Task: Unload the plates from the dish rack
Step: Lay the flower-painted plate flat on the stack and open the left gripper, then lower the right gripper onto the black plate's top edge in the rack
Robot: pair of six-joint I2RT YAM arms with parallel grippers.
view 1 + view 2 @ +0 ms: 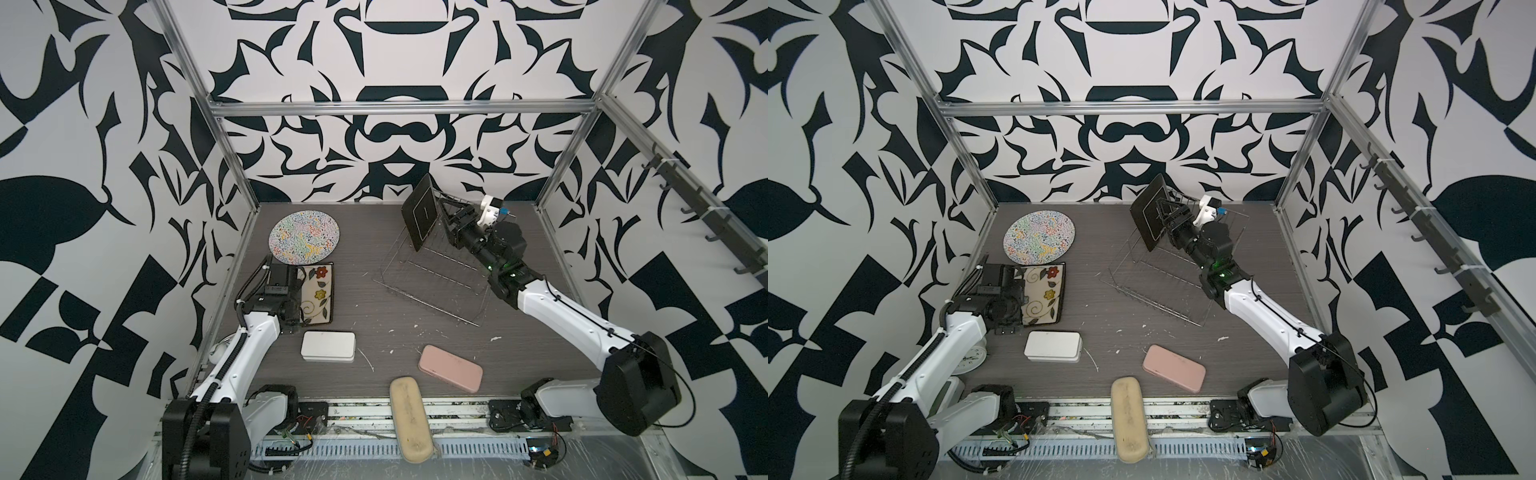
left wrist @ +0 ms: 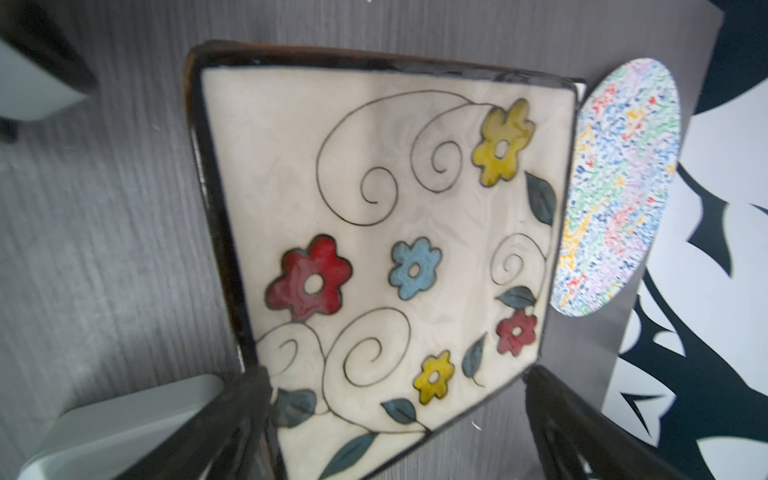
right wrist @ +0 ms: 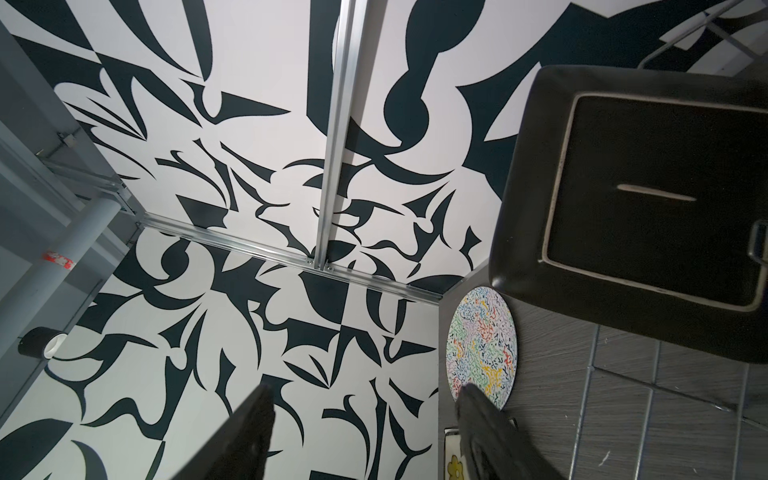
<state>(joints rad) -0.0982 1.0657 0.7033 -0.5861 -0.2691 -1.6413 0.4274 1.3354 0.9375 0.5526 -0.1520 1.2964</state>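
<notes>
The dish rack (image 1: 432,286) (image 1: 1158,286) of thin silver wire stands right of centre. One black square plate (image 1: 419,216) (image 1: 1149,216) (image 3: 644,208) stands upright at its far end. My right gripper (image 1: 446,212) (image 1: 1165,212) (image 3: 365,399) hovers open just beside that plate, with nothing between its fingers. At the far left the round squiggle plate (image 1: 304,237) (image 2: 615,187) lies flat. In front of it lies the cream flowered plate (image 1: 318,295) (image 2: 395,249), face up. My left gripper (image 1: 300,299) (image 2: 399,399) is wide open low over its left edge.
A white tin (image 1: 328,345) lies in front of the flowered plate. A pink case (image 1: 450,368) lies near the front centre. A beige case (image 1: 411,419) rests across the front rail. Patterned walls and an aluminium frame enclose the table.
</notes>
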